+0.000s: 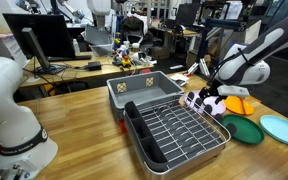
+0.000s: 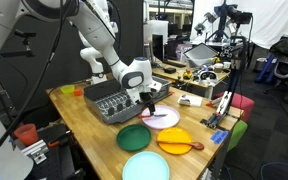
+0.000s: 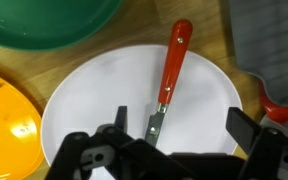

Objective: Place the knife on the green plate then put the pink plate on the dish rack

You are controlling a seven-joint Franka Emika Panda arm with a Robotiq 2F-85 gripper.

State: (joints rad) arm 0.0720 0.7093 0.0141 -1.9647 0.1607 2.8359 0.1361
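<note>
While the gripper [image 3: 179,125] hangs with its jaws spread wide and empty, the knife [image 3: 169,75] lies just under them on the pink plate [image 3: 94,100], its handle toward that plate's left rim in the second exterior view. Picking up the knife looks to be the step in hand: lower, then pinch the slim handle. Just past the pink plate's near rim sits the green plate [image 3: 44,20]. Farther off, in an exterior view, stands the dish rack [image 1: 179,130].

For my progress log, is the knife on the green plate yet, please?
Not yet: the knife lies flat on the pink plate, apart from the green plate.
</note>
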